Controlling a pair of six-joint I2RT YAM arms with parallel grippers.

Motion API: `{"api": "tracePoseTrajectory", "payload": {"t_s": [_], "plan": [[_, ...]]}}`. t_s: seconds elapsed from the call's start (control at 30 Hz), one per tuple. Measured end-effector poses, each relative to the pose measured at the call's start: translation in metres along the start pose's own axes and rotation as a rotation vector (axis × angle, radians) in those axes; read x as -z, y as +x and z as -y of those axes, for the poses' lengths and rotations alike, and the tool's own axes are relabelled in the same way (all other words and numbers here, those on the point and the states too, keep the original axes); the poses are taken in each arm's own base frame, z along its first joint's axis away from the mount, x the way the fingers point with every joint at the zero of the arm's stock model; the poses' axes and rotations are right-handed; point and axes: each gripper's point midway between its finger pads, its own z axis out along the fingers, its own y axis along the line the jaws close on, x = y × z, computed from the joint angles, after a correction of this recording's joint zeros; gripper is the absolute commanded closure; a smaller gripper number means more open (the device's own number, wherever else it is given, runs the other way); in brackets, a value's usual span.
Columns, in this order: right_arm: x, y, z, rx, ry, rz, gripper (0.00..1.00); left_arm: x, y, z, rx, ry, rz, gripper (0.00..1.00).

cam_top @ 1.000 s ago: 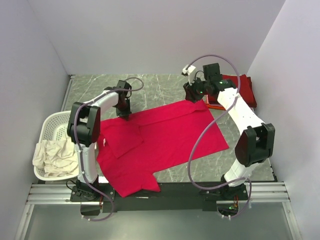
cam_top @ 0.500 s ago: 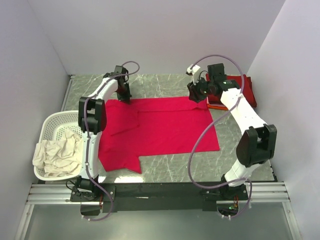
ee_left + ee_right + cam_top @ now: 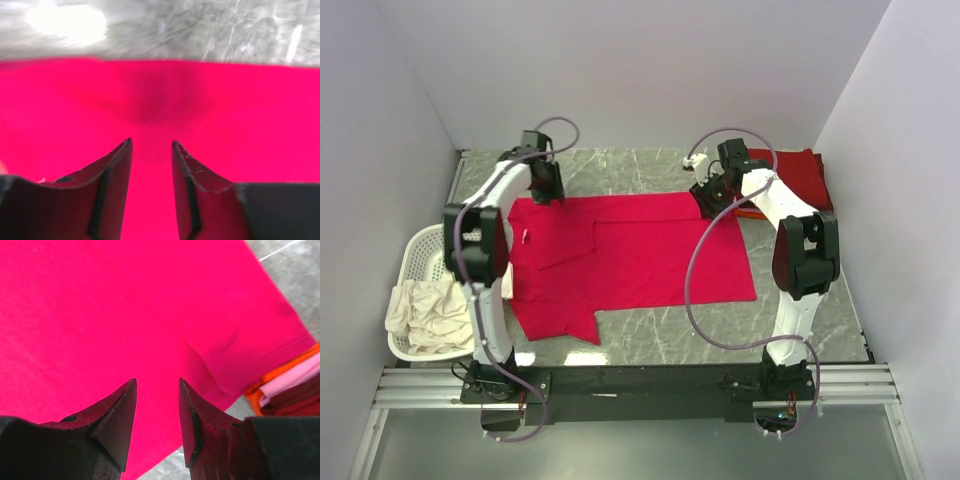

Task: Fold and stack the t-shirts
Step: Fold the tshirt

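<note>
Crimson-red soft cloth t-shirt (image 3: pixel 640 250) lies spread almost flat across the middle of the grey marbled surface (image 3: pixel 650 165), with 1 flap doubled over near its left side.

Left pincer (image 3: pixel 151 145): over the far left corner of the shirt, jaws parted, cloth visible below the gap, nothing gripped.

Right pincer (image 3: pixel 157 382): over the far right corner, jaws likewise parted and empty.

Stack of folded shirts (image 3: pixel 795 170) (maroon, orange, pink layers) sits at the far right, just beside that corner.

White slotted plastic laundry basket (image 3: pixel 420 250) sits at the left and holds crumpled cream-white cloth (image 3: pixel 430 310).

Handling, as judged: light, limp, no stiffness; it will sag and drag, and may slide on the smooth stone. Best purchase is a pinch at hem corners or shoulder seams, 2 points at once, taking 1 layer only so the fold stays square.
</note>
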Motion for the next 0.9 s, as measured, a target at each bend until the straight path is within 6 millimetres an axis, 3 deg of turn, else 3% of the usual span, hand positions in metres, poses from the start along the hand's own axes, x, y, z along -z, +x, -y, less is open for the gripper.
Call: {"api": "tracePoseTrajectory", "payload": {"t_s": [0.13, 0.2, 0.27, 0.33, 0.5, 0.7, 0.9], "plan": [[-0.001, 0.0, 0.008, -0.001, 0.032, -0.013, 0.53, 0.05, -0.021, -0.011, 0.01, -0.003, 0.131, 0.6], [-0.004, -0.004, 0.017, -0.01, 0.059, -0.02, 0.54, 0.06, -0.038, -0.007, 0.014, 0.012, 0.188, 0.64], [-0.012, -0.01, 0.032, -0.027, 0.1, -0.027, 0.56, 0.051, -0.049, -0.004, 0.011, 0.022, 0.207, 0.66], [-0.021, -0.016, 0.049, -0.043, 0.145, -0.041, 0.64, 0.027, -0.046, -0.004, 0.01, 0.019, 0.179, 0.68], [-0.044, -0.009, 0.077, -0.06, 0.23, -0.105, 0.77, -0.038, -0.002, -0.021, 0.016, -0.036, 0.014, 0.69], [-0.061, 0.014, 0.085, -0.062, 0.255, -0.212, 0.85, -0.038, -0.014, -0.022, 0.022, -0.042, 0.039, 0.73], [-0.074, 0.007, 0.095, -0.041, 0.266, -0.247, 0.89, -0.044, -0.012, -0.035, 0.074, -0.044, 0.03, 0.75]]}}
